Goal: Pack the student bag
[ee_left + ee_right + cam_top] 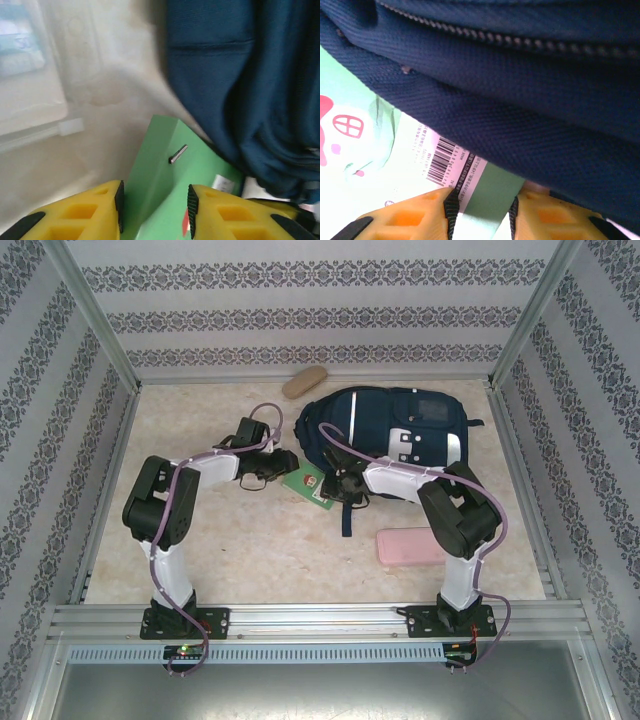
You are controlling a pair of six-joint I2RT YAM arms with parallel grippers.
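Note:
The student bag (400,425) is a navy backpack with white patches, lying flat at the back middle of the table. A green book (308,483) lies at its near-left edge, and one corner is tucked under the fabric. My left gripper (268,475) stands open at the book's left side; the left wrist view shows the green book (165,165) between the spread yellow fingers of this gripper (155,200), with the bag (240,75) to the right. My right gripper (345,485) is open at the bag's edge. The right wrist view shows the book's barcode corner (440,160) under the bag's hem (520,100), beyond the gripper (482,210).
A flat pink case (415,545) lies near the right arm's base. A tan oblong pouch (305,382) sits by the back wall. A dark strap (347,515) trails from the bag toward the front. Patterned walls and metal rails enclose the table (240,550).

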